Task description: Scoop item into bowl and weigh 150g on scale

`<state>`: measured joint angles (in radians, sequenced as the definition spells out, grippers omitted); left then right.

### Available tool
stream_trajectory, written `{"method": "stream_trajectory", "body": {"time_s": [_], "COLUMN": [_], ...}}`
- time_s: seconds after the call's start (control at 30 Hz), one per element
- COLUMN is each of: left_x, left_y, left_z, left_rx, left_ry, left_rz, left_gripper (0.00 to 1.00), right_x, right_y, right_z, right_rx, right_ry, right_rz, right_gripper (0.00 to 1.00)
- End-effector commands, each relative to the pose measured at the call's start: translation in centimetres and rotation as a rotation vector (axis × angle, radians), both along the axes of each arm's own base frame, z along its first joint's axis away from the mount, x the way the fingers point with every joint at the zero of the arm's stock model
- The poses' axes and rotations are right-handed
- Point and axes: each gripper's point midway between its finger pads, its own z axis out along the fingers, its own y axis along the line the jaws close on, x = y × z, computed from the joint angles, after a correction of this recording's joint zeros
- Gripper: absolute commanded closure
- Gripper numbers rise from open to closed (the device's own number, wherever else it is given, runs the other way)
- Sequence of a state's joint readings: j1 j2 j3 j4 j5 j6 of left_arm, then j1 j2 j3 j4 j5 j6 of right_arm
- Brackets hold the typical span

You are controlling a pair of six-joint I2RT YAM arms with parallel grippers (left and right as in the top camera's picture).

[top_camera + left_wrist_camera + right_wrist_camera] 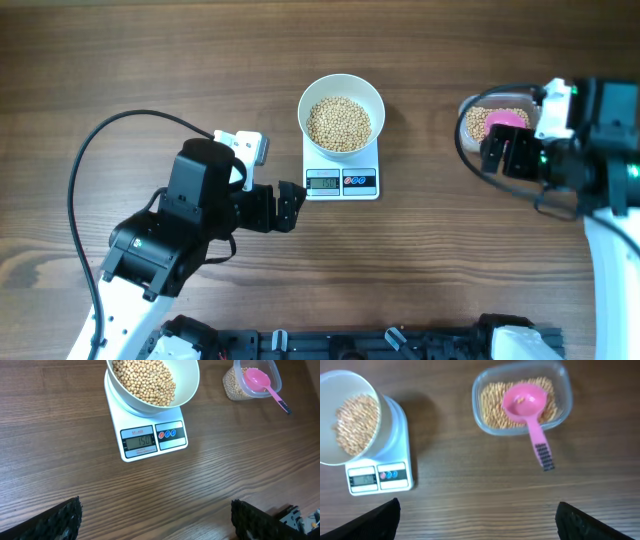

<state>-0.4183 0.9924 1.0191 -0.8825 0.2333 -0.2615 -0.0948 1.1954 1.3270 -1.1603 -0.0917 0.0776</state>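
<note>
Overhead: 1 white bowl [341, 86] of soybeans [338, 122] sits on 1 scale [341, 182], just ahead of the left jaws, which are spread wide and empty.
Left wrist: its display [139, 441] reads 150.
Right wrist: 1 pink scoop [525, 400] lies in 1 clear container [566, 397] ahead of the right jaws, also wide and empty.

I see the bowl [340, 82] sitting on the scale [341, 183] at the middle of the table [150, 60], with the soybeans [338, 122] heaped inside it. Well to the right of the scale lies a plastic container [476, 407] with more beans in it. A scoop [525, 402] rests on those, its handle jutting out over the rim.
</note>
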Motion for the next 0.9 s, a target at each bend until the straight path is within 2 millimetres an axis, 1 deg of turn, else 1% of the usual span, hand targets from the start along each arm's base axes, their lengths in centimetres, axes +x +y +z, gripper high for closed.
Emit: {"method": "stream_trajectory", "body": {"time_s": [0.0, 0.03, 0.07, 0.13, 0.2, 0.23, 0.3, 0.33, 0.43, 0.67, 0.77, 0.87], "left_x": [-0.2, -0.2, -0.2, -0.2, -0.2, -0.2, -0.2, -0.2, -0.2, -0.2, -0.2, -0.2], "left_y": [-0.2, -0.2, -0.2, -0.2, -0.2, -0.2, -0.2, -0.2, -0.2, -0.2, -0.2, -0.2], "left_z": [-0.2, -0.2, -0.2, -0.2, -0.2, -0.2, -0.2, -0.2, -0.2, -0.2, -0.2, -0.2], "left_rx": [-0.007, -0.007, -0.007, -0.007, -0.007, -0.007, -0.007, -0.007, -0.007, -0.007, -0.007, -0.007], "left_ry": [0.014, 0.014, 0.014, 0.014, 0.014, 0.014, 0.014, 0.014, 0.014, 0.014, 0.013, 0.013], "left_rz": [-0.005, -0.005, -0.005, -0.005, -0.005, -0.005, -0.005, -0.005, -0.005, -0.005, -0.005, -0.005], "left_gripper": [0.00, 0.00, 0.00, 0.00, 0.00, 0.00, 0.00, 0.00, 0.00, 0.00, 0.00, 0.00], "right_x": [-1.4, -1.7, -2.4, -3.1, -3.6, -4.1, -4.9, -5.3, -5.4, -5.6, -5.7, -5.3], "right_y": [-0.3, -0.3, -0.3, -0.2, 0.0, 0.2, 0.5, 0.5, 0.7, 0.7, 1.0, 1.4], "right_z": [3.3, 3.8, 4.7, 6.0, 6.5, 6.4, 5.3, 4.3, 2.4, 0.2, -0.7, -1.8], "right_rx": [-0.053, -0.056, -0.060, -0.069, -0.076, -0.080, -0.081, -0.083, -0.088, -0.105, -0.103, -0.096], "right_ry": [-0.139, -0.159, -0.202, -0.311, -0.386, -0.451, -0.514, -0.549, -0.653, -0.865, -0.920, -0.947], "right_rz": [0.007, 0.005, 0.004, 0.002, 0.004, 0.012, 0.018, 0.016, 0.019, 0.015, 0.026, 0.044], "right_gripper": [0.00, 0.00, 0.00, 0.00, 0.00, 0.00, 0.00, 0.00, 0.00, 0.00, 0.00, 0.00]}}
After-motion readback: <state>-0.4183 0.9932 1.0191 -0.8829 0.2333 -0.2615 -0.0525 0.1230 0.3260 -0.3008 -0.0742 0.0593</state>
